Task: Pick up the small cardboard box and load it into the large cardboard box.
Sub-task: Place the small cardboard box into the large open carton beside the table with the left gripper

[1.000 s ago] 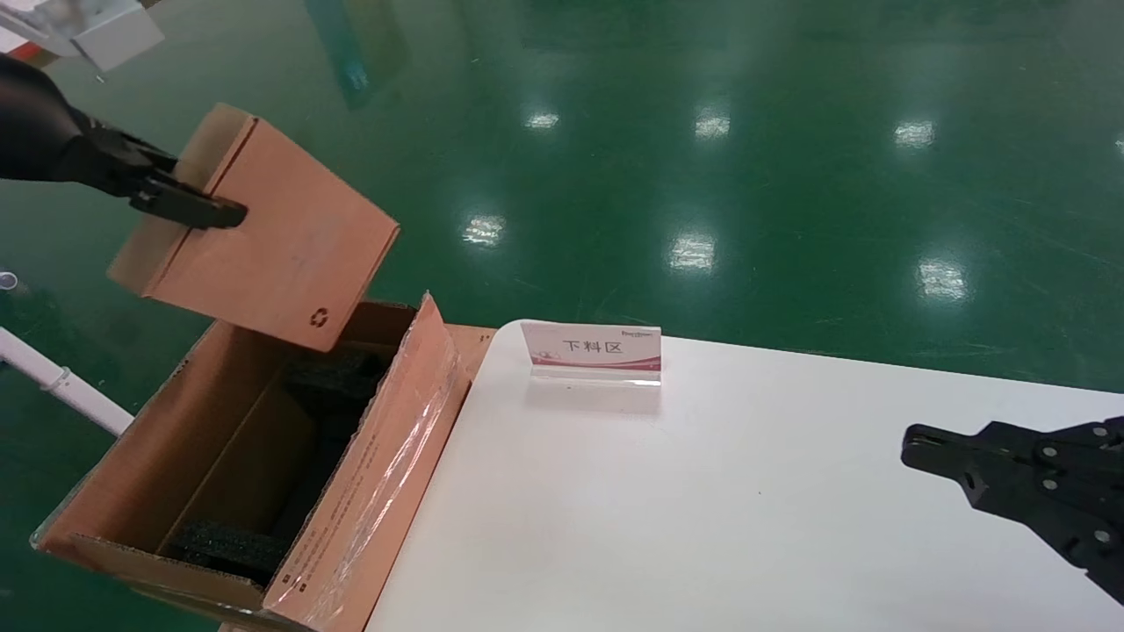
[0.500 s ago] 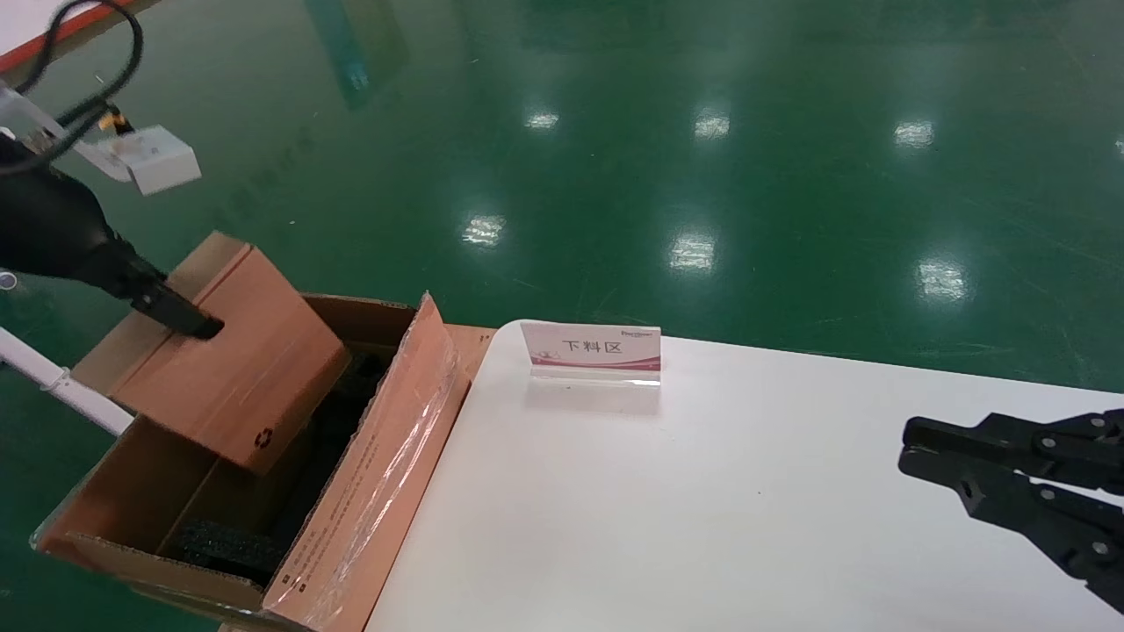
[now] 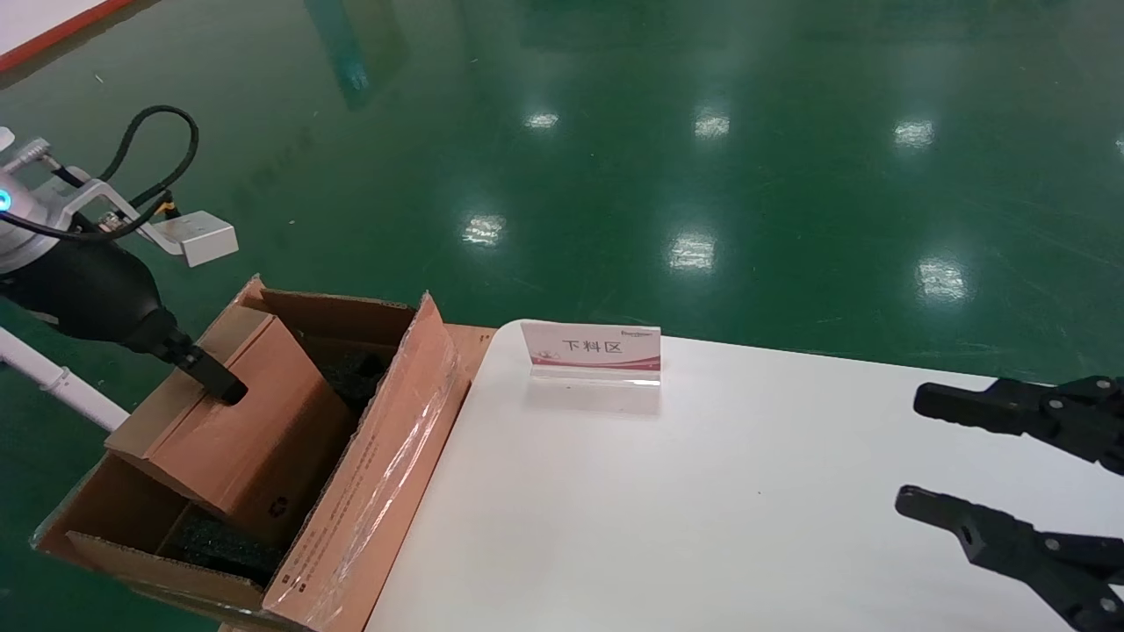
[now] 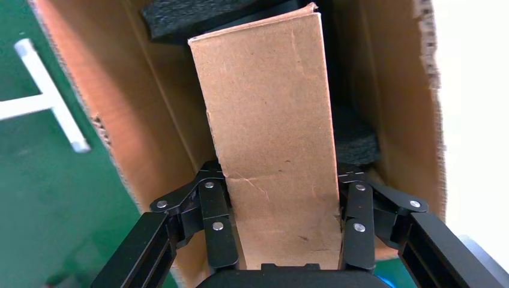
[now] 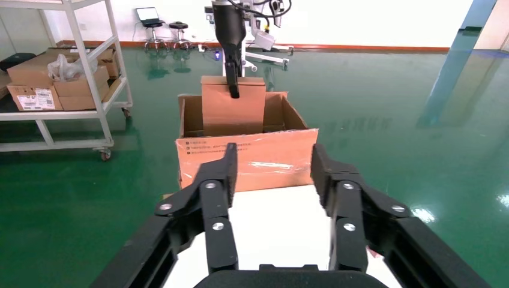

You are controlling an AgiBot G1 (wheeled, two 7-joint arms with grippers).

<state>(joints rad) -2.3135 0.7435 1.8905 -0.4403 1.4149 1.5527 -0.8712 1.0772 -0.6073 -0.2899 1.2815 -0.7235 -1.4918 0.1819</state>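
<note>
The small cardboard box (image 3: 246, 430) leans tilted inside the large cardboard box (image 3: 378, 474), its upper end standing above the rim. My left gripper (image 3: 224, 386) is shut on that upper end. In the left wrist view its two fingers (image 4: 217, 228) press both sides of the small cardboard box (image 4: 270, 132), with the walls of the large cardboard box (image 4: 90, 90) around it. My right gripper (image 3: 909, 450) hovers open over the table's right side, holding nothing. In the right wrist view the right gripper (image 5: 274, 150) faces the large cardboard box (image 5: 252, 159) and the small cardboard box (image 5: 233, 111).
A white table (image 3: 702, 509) carries a small sign card (image 3: 591, 348) near its far edge. Black foam pads (image 3: 219, 544) lie in the large box. A white pipe (image 3: 61, 386) runs by the box's left. A shelf with cartons (image 5: 60, 78) stands farther off.
My left gripper has come down with the small box, from above the large box to inside it. My right gripper has gone from shut to partly open.
</note>
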